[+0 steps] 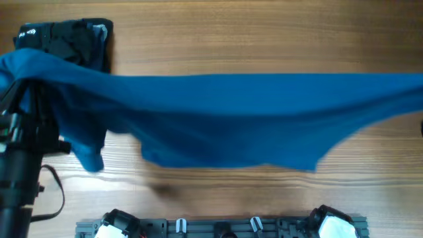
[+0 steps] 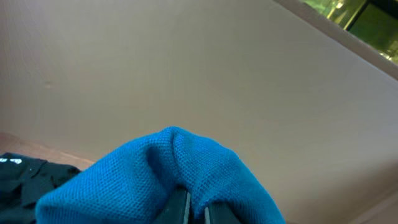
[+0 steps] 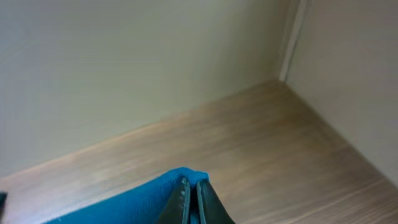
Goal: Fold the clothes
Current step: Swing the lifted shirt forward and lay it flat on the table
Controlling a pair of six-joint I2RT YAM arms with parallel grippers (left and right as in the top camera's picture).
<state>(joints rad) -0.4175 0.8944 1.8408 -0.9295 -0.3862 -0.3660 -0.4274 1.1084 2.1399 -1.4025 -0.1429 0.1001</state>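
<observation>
Pressed together, the left jaws pinch a fold of the shirt [image 2: 155, 171], whose blue knit bunches up and over them in a hump. The right jaws are closed too, nipping a thin edge of the same cloth, which ends in a small corner just above their tips.

The left wrist camera faces a plain wall [image 2: 186, 62], so that wrist points outward rather than down at the table [image 1: 264, 39]. The right wrist camera looks forward and down over bare wood to where the table meets the wall.

From overhead, the left arm [image 1: 16, 158] stands at the left edge as a dark column with a cable looping off it. Its top is hidden under the cloth. The right arm is out of frame beyond the right edge.

Between the two grips the shirt hangs in a long band across the full width of the table. Its far edge is taut and nearly straight, and its near edge sags in a curve. A short flap droops beside the left arm, and a soft shadow lies on the wood near the sagging edge.

A stack [image 1: 66, 39] of dark clothes lies at the far left corner, partly covered by the shirt.
</observation>
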